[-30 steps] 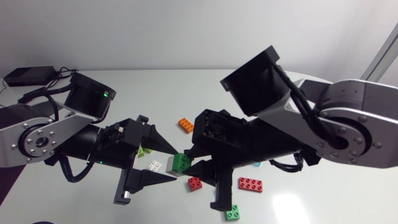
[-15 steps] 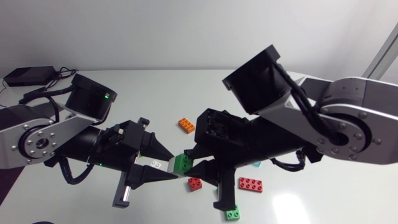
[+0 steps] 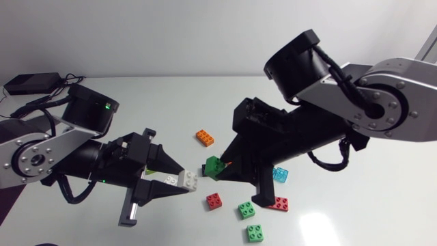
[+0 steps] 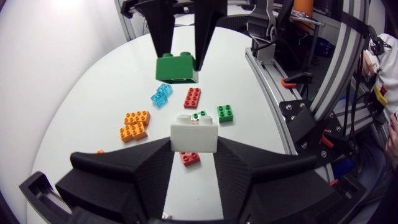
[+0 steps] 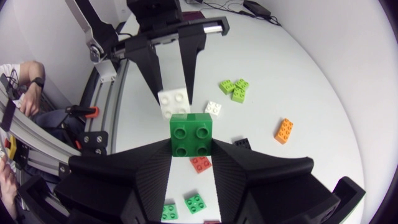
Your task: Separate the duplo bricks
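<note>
My left gripper (image 3: 186, 179) is shut on a white duplo brick (image 3: 187, 180), held above the table. A small gap away, my right gripper (image 3: 217, 168) is shut on a green brick (image 3: 214, 165). The two bricks are apart and do not touch. In the left wrist view the white brick (image 4: 194, 134) sits between my fingers, with the green brick (image 4: 177, 67) ahead in the other gripper (image 4: 180, 59). The right wrist view shows the green brick (image 5: 191, 134) clamped from both sides, and the white brick (image 5: 173, 103) just beyond it.
Loose bricks lie on the white table under and around both grippers: an orange brick (image 3: 204, 137), a small red brick (image 3: 214, 200), two green bricks (image 3: 246, 210) (image 3: 255, 233), a longer red brick (image 3: 276, 203) and a cyan brick (image 3: 280, 173). Lime bricks (image 5: 234, 89) lie beyond the left gripper.
The left gripper has shut on the white brick, which was joined to the green one. The arms have pulled apart; the right gripper moved right with the green brick.
</note>
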